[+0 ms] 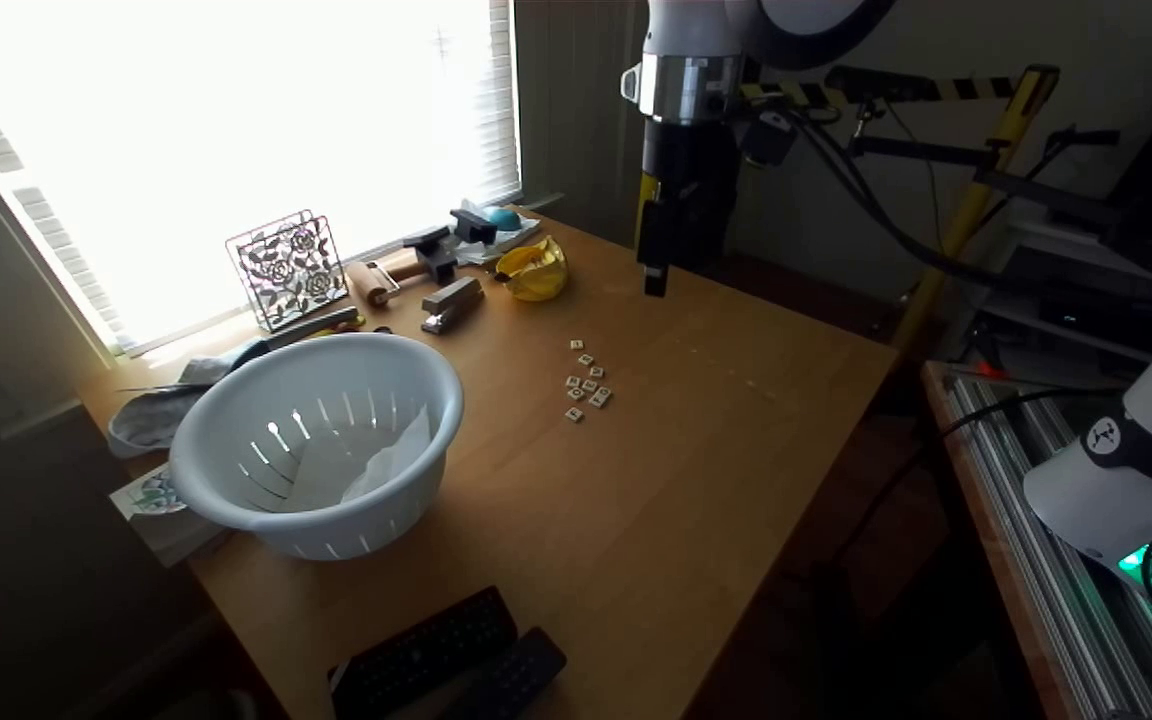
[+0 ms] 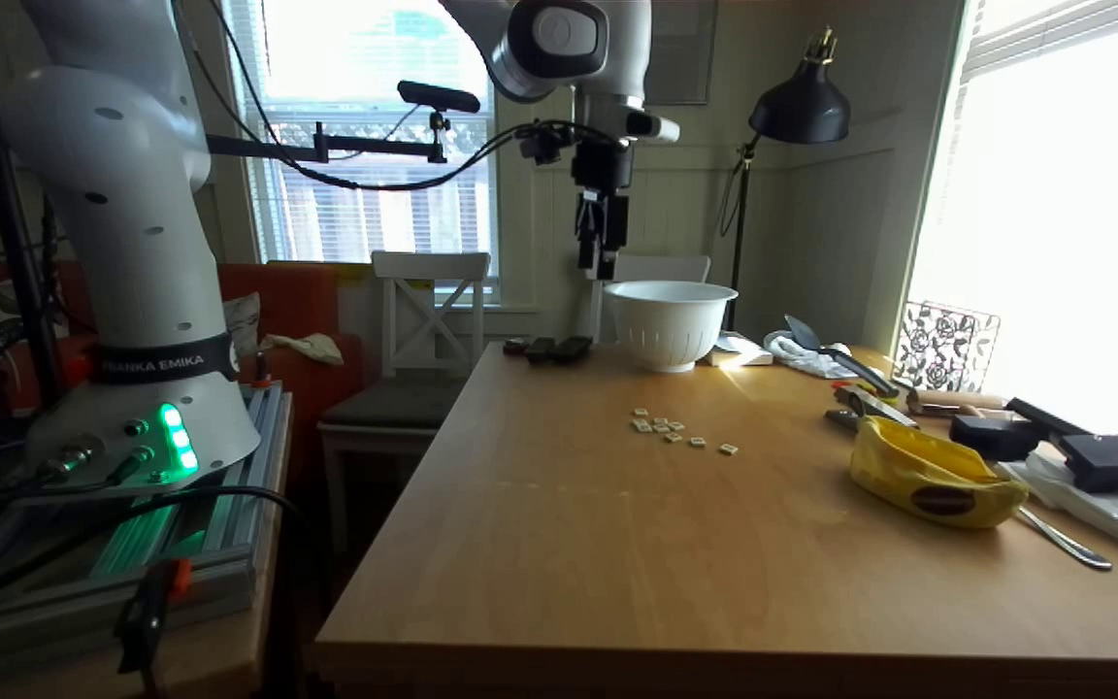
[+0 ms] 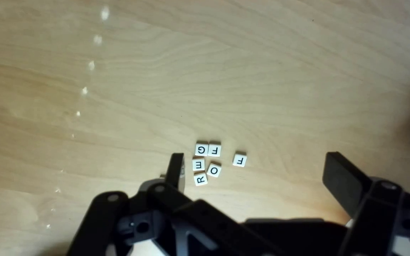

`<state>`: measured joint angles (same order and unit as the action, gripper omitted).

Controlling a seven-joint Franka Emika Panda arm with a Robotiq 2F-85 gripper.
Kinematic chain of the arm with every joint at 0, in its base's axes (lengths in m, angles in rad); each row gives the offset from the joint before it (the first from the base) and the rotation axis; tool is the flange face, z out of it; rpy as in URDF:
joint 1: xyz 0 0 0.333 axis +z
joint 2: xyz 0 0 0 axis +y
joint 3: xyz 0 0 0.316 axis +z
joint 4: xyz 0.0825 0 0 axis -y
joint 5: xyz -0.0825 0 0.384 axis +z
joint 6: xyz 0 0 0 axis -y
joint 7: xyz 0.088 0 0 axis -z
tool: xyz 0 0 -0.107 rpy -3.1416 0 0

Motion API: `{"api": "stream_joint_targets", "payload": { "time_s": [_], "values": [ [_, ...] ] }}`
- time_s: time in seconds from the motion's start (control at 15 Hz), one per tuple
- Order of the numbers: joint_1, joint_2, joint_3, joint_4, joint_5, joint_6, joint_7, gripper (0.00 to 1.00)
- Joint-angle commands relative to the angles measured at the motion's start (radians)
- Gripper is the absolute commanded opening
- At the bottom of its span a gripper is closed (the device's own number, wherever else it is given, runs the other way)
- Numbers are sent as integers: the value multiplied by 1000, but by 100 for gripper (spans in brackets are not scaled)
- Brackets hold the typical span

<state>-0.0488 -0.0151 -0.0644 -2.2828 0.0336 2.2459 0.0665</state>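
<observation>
Wrist view: pointing straight down, the fingers [image 3: 346,185] stand wide apart, well above the lettered tiles [image 3: 214,170].

In an exterior view, letter tiles [image 2: 673,437] are too small to read.

Free air separates the tool [image 3: 256,170] from the letter tiles [image 3: 214,170], while the white colander [image 1: 381,512] stands well clear of them.

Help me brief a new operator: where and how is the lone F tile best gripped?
I'd grip two opposite side edges of the lone F tile, coming straight down: it lies flat, letter up, on the table. Narrowing the jaws first would likely help: the cluster sits close on one side.
</observation>
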Motion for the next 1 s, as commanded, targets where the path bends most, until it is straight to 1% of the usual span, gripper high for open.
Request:
{"api": "stream_joint_targets", "payload": {
  "time_s": [0.0,0.07,0.2,0.33,0.47,0.6,0.67,0.73,0.93],
  "values": [
    [-3,0,3,2,0,-3,0,100],
    [-1,25,7,-10,-66,88,71,100],
    [2,80,9,0,-75,137,72,100],
    [2,129,11,13,-29,174,16,100],
    [-1,180,16,22,6,229,-12,100],
    [-4,230,20,30,16,289,-28,100],
    [2,254,12,28,-18,344,6,100],
    [-3,277,18,34,1,365,-19,100],
    [-11,348,26,60,13,427,-35,100]
  ]
}}
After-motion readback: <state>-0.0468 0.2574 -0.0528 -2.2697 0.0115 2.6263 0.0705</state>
